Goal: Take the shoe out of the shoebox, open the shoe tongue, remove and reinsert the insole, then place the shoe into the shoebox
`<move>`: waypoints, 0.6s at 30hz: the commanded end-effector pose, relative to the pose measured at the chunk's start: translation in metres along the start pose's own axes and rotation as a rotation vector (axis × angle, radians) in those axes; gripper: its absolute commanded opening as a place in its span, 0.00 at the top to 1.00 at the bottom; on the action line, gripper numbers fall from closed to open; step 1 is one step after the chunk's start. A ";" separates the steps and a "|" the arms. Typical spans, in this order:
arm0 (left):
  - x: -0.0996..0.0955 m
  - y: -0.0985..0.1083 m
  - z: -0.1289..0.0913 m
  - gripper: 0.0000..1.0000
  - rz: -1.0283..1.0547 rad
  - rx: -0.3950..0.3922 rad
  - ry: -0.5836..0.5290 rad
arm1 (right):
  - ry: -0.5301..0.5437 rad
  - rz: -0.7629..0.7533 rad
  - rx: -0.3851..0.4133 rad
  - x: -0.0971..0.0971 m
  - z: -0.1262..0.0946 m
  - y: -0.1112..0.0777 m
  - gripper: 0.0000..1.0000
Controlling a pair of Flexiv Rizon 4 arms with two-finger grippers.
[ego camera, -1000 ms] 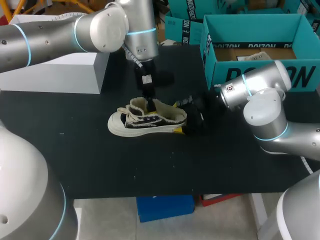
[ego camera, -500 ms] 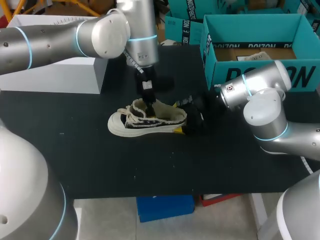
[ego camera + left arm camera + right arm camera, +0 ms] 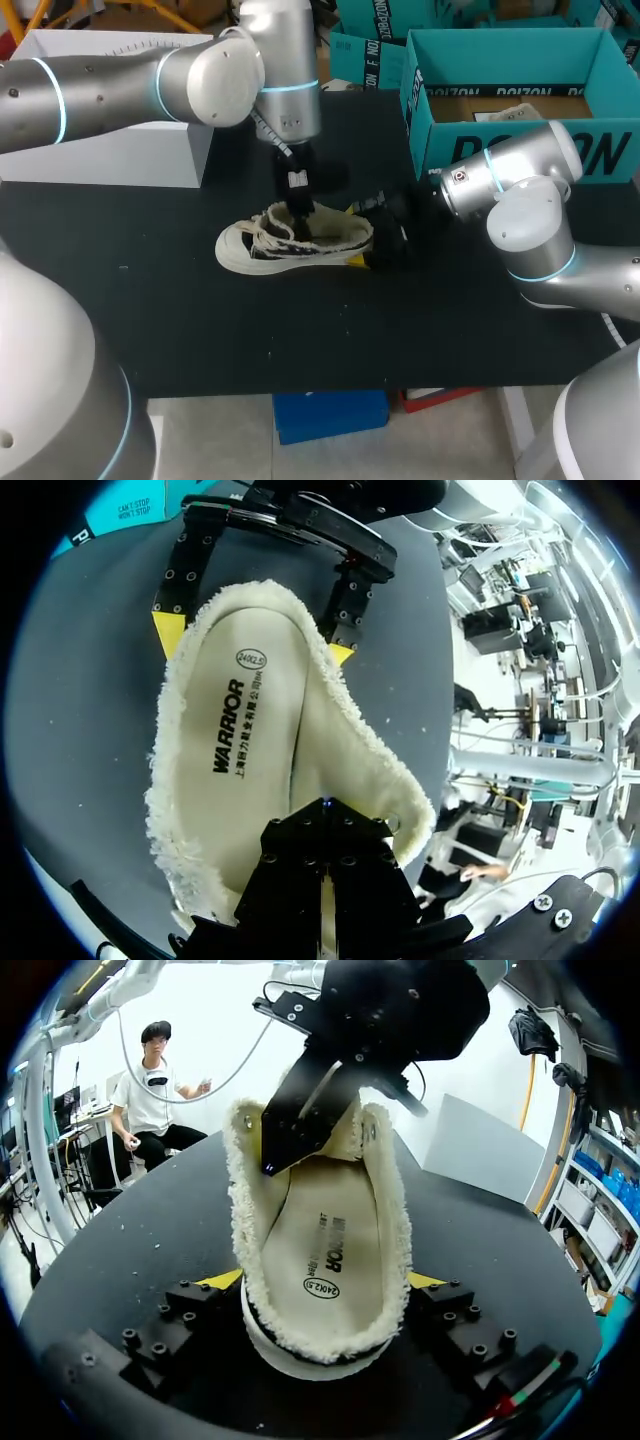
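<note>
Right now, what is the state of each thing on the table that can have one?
shoe, out of the shoebox, upright on the table.
insole, lying inside the shoe.
shoebox, open, with no shoe in it.
right end effector, shut on the shoe at its heel.
left end effector, down in the shoe's opening, near the tongue.

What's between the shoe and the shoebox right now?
No loose item lies between shoe and shoebox. The right arm itself fills that stretch: the right tool clamps the heel, its joints sit before the box's front wall. The left tool is down inside the shoe's opening.
</note>
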State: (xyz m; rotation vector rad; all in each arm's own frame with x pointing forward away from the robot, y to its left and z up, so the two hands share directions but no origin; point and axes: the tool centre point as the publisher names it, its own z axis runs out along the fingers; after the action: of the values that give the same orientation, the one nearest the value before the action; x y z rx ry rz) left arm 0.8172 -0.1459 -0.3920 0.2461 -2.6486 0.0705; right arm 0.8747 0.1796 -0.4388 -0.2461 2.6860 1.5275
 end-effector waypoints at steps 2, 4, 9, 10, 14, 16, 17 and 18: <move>-0.005 0.005 0.012 1.00 -0.016 0.017 -0.001 | -0.001 0.002 0.002 -0.001 0.005 -0.003 1.00; -0.007 0.006 0.012 1.00 -0.024 0.022 -0.005 | -0.001 0.002 0.002 -0.001 0.005 -0.003 1.00; -0.010 0.007 0.015 1.00 -0.036 0.024 -0.016 | -0.001 0.002 0.002 -0.001 0.005 -0.003 1.00; -0.010 0.007 0.016 1.00 -0.039 0.022 -0.021 | -0.001 0.002 0.002 -0.001 0.005 -0.003 1.00; -0.014 0.007 0.019 1.00 -0.051 0.018 -0.037 | -0.001 0.002 0.002 -0.001 0.005 -0.003 1.00; -0.015 0.008 0.020 1.00 -0.054 0.021 -0.038 | -0.001 0.002 0.002 -0.001 0.005 -0.003 1.00; -0.016 0.008 0.020 1.00 -0.056 0.023 -0.040 | -0.001 0.002 0.002 -0.001 0.005 -0.003 1.00; -0.017 0.008 0.021 1.00 -0.057 0.024 -0.040 | -0.001 0.002 0.002 -0.001 0.005 -0.003 1.00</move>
State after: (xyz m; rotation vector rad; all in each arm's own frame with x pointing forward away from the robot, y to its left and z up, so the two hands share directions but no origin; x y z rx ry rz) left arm 0.8240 -0.1410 -0.4052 0.3311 -2.6779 0.0703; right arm 0.8746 0.1799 -0.4389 -0.2462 2.6860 1.5274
